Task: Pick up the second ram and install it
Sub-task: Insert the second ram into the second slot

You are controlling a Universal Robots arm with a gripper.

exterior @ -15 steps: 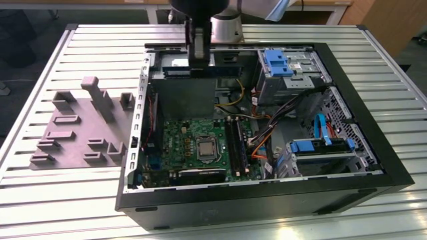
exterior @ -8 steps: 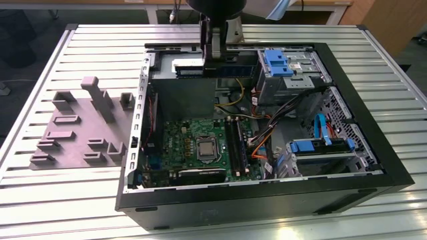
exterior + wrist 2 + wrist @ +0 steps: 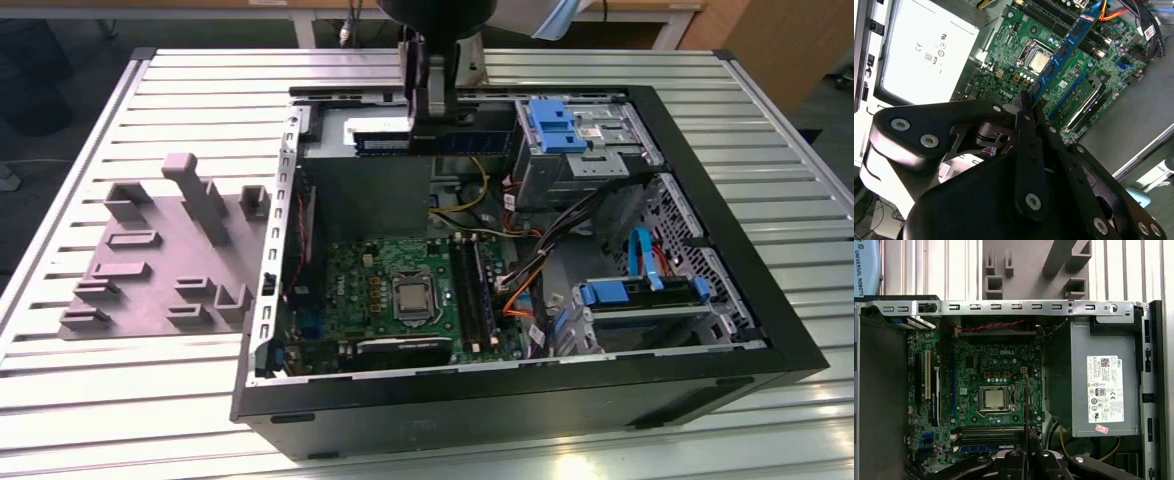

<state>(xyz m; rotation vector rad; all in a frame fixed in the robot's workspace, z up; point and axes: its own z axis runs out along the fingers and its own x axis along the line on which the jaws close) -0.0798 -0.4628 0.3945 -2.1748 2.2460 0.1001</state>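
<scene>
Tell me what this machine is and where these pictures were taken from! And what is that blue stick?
It is a robot arm ending in a gripper, a pinching hand with two fingers. The exterior view comes from a camera off the arm that sees the whole table. Both wrist views come from cameras riding near the arm's wrist, so they look past the black fingers. On the table sits an open computer case with a green motherboard inside. Beside it, on the exterior view's left, lies a gray fixture with upright blocks. The blue stick is the second ram, a long thin memory board. The gripper is shut on it, holding it in the air over the open case.
</scene>
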